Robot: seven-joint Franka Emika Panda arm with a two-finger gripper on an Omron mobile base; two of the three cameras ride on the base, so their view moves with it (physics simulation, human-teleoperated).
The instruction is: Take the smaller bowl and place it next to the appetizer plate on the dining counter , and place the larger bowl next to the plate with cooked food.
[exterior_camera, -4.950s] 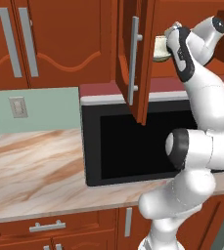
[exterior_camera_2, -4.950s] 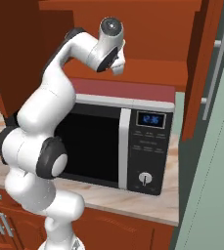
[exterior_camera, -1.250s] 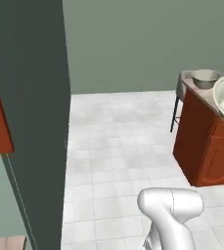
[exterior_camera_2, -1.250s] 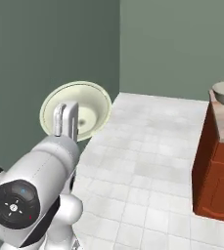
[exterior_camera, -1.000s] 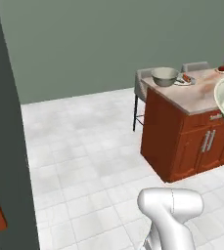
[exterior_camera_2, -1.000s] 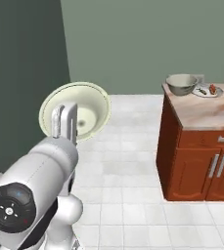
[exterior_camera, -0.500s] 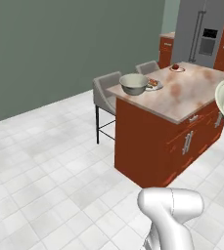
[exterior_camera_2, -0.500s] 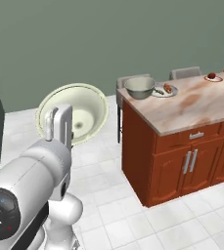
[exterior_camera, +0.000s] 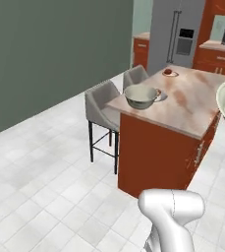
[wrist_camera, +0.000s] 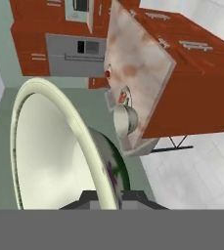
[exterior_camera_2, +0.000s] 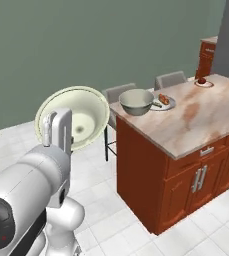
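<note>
Gripper (exterior_camera_2: pixel 60 127) clamped narrow on the rim of the larger bowl (exterior_camera_2: pixel 81 117), one finger inside, one outside; the bowl is carried tipped on edge, cream inside facing back toward the base, dark floral marks on the outer wall showing in the hand view. Dining counter (exterior_camera_2: pixel 206 120) lies beyond the gripper and off to its right in the right base view, well apart from it, with white tiled floor between. At the counter's nearest corner sits the other bowl, taken to be the smaller bowl (exterior_camera_2: pixel 136 101), upright, just beside a plate (exterior_camera_2: pixel 170 104) carrying browned food; whether they touch cannot be told. Farther from the gripper along the top, a second small plate (exterior_camera_2: pixel 202 83) with something red on it, nothing beside it. Two grey chairs (exterior_camera: pixel 101 101) at the counter's far side. Judgement: first half looks done, one bowl set down next to a plate; second half under way, the bowl in hand not yet over the counter. Left: close in, level the bowl, set it by the remaining plate, release
</note>
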